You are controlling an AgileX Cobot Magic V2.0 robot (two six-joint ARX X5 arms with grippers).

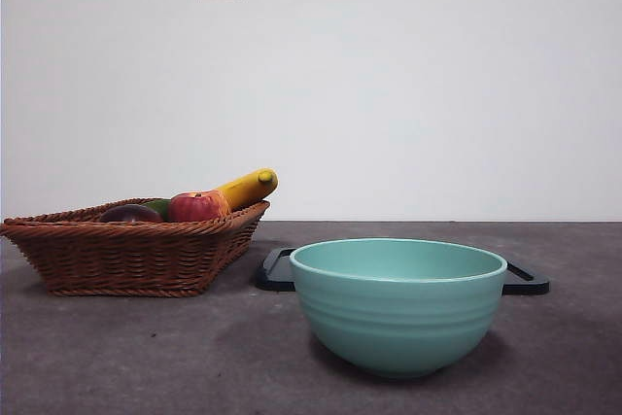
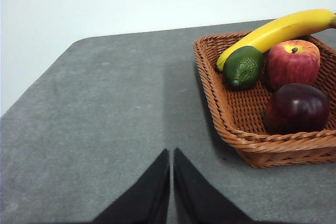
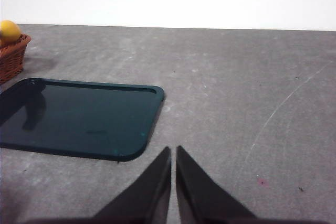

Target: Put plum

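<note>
The plum (image 2: 297, 107) lies in the wicker basket (image 2: 231, 114), in the corner nearest the left gripper (image 2: 171, 153), whose two black jaws stand pressed together with only a hairline gap between them, holding nothing and hanging over bare grey table (image 2: 105, 119). From that gripper the plum sits ahead and off to the side on which the basket stands, beyond the woven rim, so a reach would have to clear that rim and come down into the basket, as I judge it. Just beyond the plum, farther from the gripper, is the red-and-yellow apple (image 2: 292, 62), touching or nearly touching it; beside the apple sits a green fruit (image 2: 243, 66), and a banana (image 2: 278, 31) lies across the far side, its end overhanging the edge. The plum is round, so it offers no long axis to line the jaws up with; the crowding apple is what matters, leaving the near and outer sides freer. The right gripper (image 3: 173, 153) is likewise closed to a slit and empty, with a dark tray (image 3: 79, 121) just ahead of it and only the basket's corner far off, so the left arm is clearly the nearer one. In the front view, a pale green bowl (image 1: 398, 303) stands in front of the tray, well apart from the basket; no arm shows there.
</note>
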